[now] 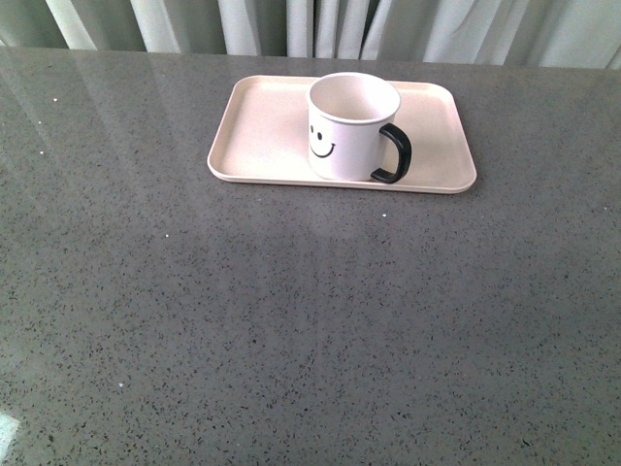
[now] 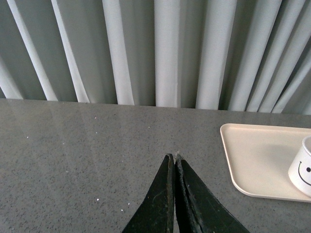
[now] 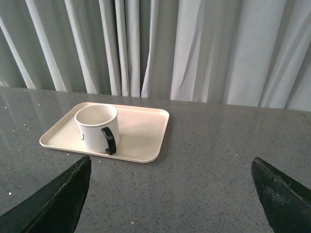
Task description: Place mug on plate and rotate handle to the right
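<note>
Both hands hang over speckled grey counter (image 1: 291,320), pale curtains (image 1: 291,24) behind: left hand (image 2: 174,160) clenched, right hand (image 3: 170,162) released.

Soft, even light fills the room, coming through the pale curtains (image 1: 291,24) behind the plate (image 1: 262,146). The polished tabletop (image 1: 291,320) mirrors them as faint pale streaks left of the plate. It also shows a dull sheen just in front of the plate and one small bright glint well forward and left of it. Shadows are weak: only a thin dark line under the plate's near rim. The mug (image 1: 344,146) is evenly lit, its black handle (image 1: 396,155) slightly glossy. Everything around the plate looks sharp. Close to the wrist cameras, the left fingers (image 2: 160,204) and right fingers (image 3: 58,199) are dark, soft-edged shapes with little detail.
</note>
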Robot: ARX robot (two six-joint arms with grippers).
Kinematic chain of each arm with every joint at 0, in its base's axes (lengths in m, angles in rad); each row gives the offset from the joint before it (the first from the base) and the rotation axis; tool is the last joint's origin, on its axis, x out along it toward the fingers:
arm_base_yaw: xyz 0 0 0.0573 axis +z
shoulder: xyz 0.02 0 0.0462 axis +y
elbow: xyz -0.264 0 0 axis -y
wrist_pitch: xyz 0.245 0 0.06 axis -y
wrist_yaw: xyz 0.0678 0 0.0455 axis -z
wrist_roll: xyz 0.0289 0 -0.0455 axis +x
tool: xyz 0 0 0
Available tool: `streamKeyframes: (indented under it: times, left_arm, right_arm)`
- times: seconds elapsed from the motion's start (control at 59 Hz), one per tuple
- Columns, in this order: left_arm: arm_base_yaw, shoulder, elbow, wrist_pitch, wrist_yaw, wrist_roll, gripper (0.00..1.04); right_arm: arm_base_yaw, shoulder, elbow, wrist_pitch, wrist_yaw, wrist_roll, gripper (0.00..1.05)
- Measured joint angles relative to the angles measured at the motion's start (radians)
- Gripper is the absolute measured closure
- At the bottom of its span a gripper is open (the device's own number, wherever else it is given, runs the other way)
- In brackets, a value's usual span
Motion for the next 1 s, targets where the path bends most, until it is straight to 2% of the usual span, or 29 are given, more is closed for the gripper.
streamKeyframes:
  times: [0.051,0.136,0.288,0.407,0.695,1.0]
  left_arm:
    - [0.035,-0.034,-0.019,-0.017,0.045,0.000,1.03]
    - [0.062,-0.086,-0.042,-0.047,0.047,0.000,1.03]
    - [0.064,-0.177,-0.076,-0.103,0.056,0.000,1.03]
    - [0.064,-0.195,-0.119,-0.068,0.056,0.000,1.03]
    - [0.064,-0.444,-0.143,-0.293,0.056,0.000,1.03]
    - [0.064,-0.603,-0.143,-0.440,0.056,0.000,1.03]
  right_arm:
    - [0.000,0.000,0.000,0.000,0.000,0.000,0.09]
    - [0.000,0.000,0.000,0.000,0.000,0.000,0.09]
    - [0.000,0.000,0.000,0.000,0.000,0.000,0.09]
    - [0.000,0.000,0.000,0.000,0.000,0.000,0.09]
    - [0.000,0.000,0.000,0.000,0.000,0.000,0.09]
    - [0.000,0.000,0.000,0.000,0.000,0.000,0.09]
